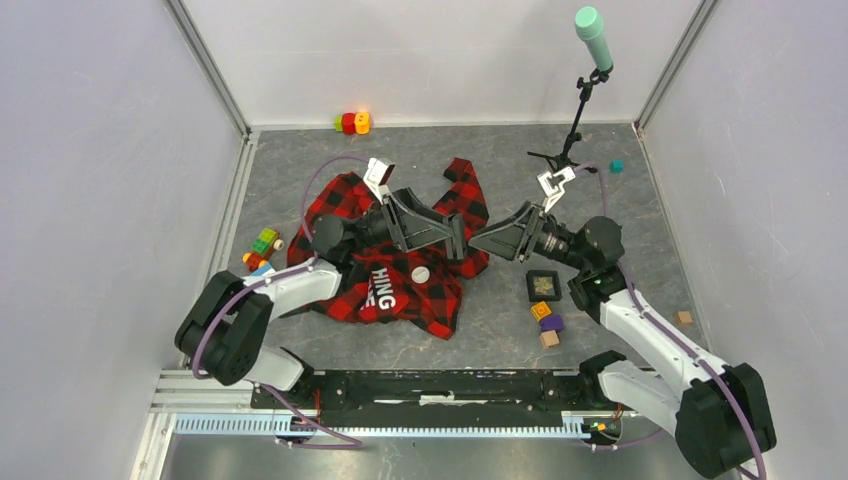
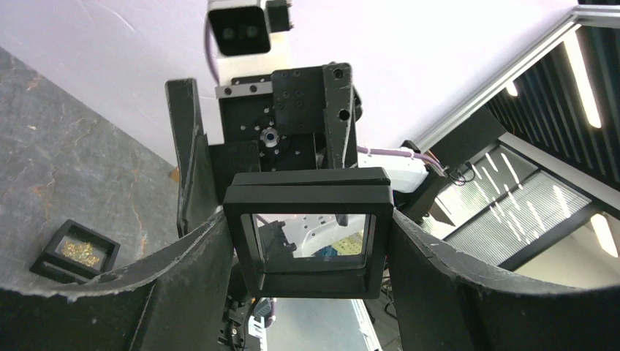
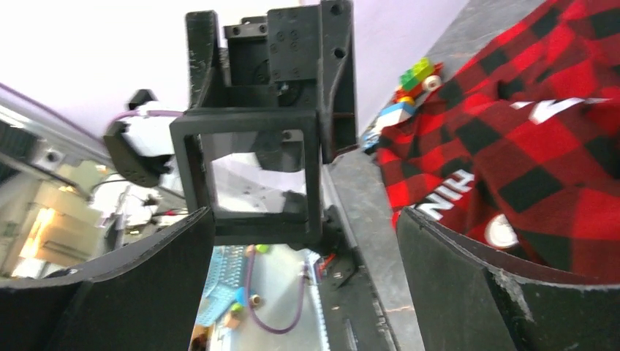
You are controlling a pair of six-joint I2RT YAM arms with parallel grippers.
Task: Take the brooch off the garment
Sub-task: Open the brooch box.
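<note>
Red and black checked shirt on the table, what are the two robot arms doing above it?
The two arms meet above the red-and-black checked flannel shirt lying on the grey table. The left arm's fingers pinch a small black square frame with a clear window. The right arm's fingers stand wide open facing it. Another black square box with gold bits inside sits on the table near the right arm.

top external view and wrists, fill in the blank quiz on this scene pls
The left gripper is shut on a black frame with a ___ window. The right gripper stands ___ just short of that frame. The checked shirt is red and ___. The box of gold pieces lies near the ___ arm.
Missing: clear; open; black; right
</note>
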